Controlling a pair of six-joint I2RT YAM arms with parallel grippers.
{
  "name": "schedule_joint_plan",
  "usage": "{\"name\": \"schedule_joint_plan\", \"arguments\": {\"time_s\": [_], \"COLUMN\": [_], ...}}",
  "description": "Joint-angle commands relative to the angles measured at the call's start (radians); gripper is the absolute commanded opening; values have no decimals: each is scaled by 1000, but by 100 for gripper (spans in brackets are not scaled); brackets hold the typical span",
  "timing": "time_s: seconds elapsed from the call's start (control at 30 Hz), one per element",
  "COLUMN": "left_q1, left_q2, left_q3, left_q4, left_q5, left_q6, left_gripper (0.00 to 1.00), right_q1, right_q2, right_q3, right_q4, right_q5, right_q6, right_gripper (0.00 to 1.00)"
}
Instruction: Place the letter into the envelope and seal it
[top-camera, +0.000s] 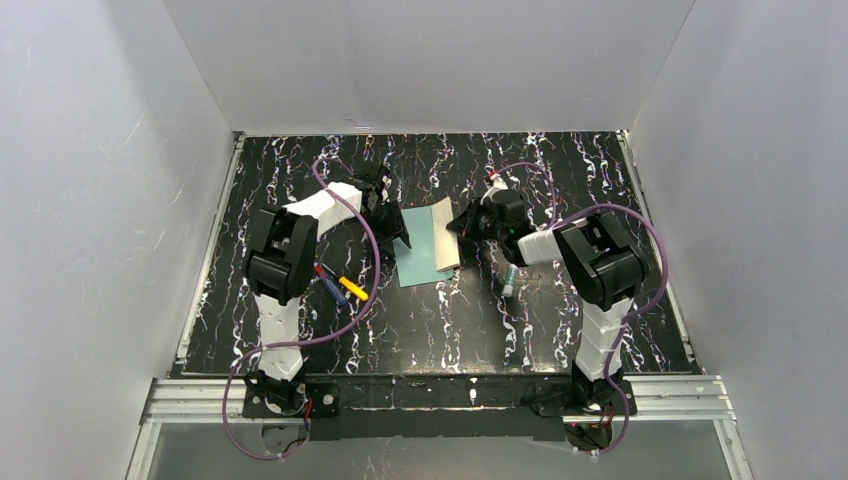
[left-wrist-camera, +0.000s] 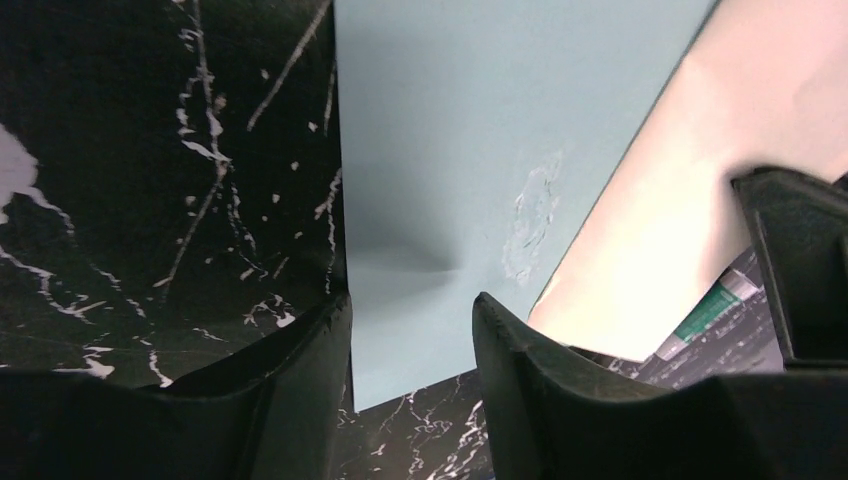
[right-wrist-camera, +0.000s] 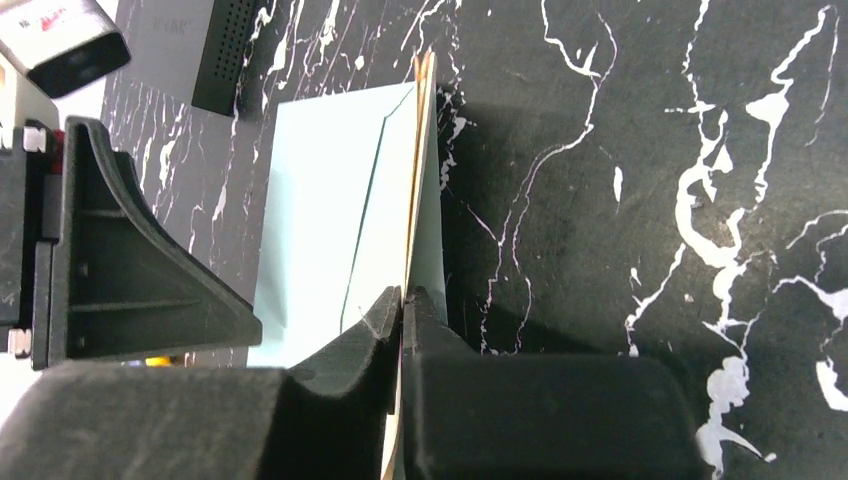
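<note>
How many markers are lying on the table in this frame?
None in sight, only what look like a blue screwdriver with a red end and a yellow screwdriver, side by side on the table just right of the left arm. Markers may hide beneath the arms.

Mid-table (top-camera: 450, 330), flat, btwn both arms: envelope (top-camera: 418, 255). Along its R edge, raised on edge: letter (top-camera: 447, 235), pinched in R gripper (right-wrist-camera: 403, 300) just R of it. At envelope's L edge: L gripper (left-wrist-camera: 410, 305), one finger over bare table, other over envelope. R of envelope, nearer: tube (top-camera: 510, 278), by R arm. L of envelope, nearer: screwdrivers (top-camera: 338, 284), beside L arm.
</note>
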Motion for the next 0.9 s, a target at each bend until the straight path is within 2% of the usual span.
{"name": "schedule_joint_plan", "arguments": {"time_s": [0.0, 0.1, 0.33, 0.53, 0.7, 0.73, 0.87], "left_q1": [0, 0, -1, -1, -1, -1, -1], "left_q2": [43, 44, 52, 53, 54, 55, 54], "left_q3": [-4, -6, 5, 0, 0, 0, 4], "left_q4": [-64, -67, -69, -74, -75, -75, -73], "left_q5": [26, 24, 23, 24, 26, 26, 30], "left_q6": [-2, -1, -11, -13, -15, -16, -18], "left_gripper": [45, 45, 44, 45, 45, 45, 43], "right_q1": [13, 13, 14, 13, 13, 13, 12], "right_q2": [13, -9, -27, -32, -42, -43, -36], "right_q3": [51, 71, 95, 117, 138, 140, 131], "right_q4": [35, -29, -138, -208, -262, -266, -233], "right_q5": [34, 20, -10, -41, -75, -84, -109], "right_q6": [2, 3, 4, 1, 26, 35, 83], "right_gripper": [17, 24, 20, 31, 32, 30, 5]}}
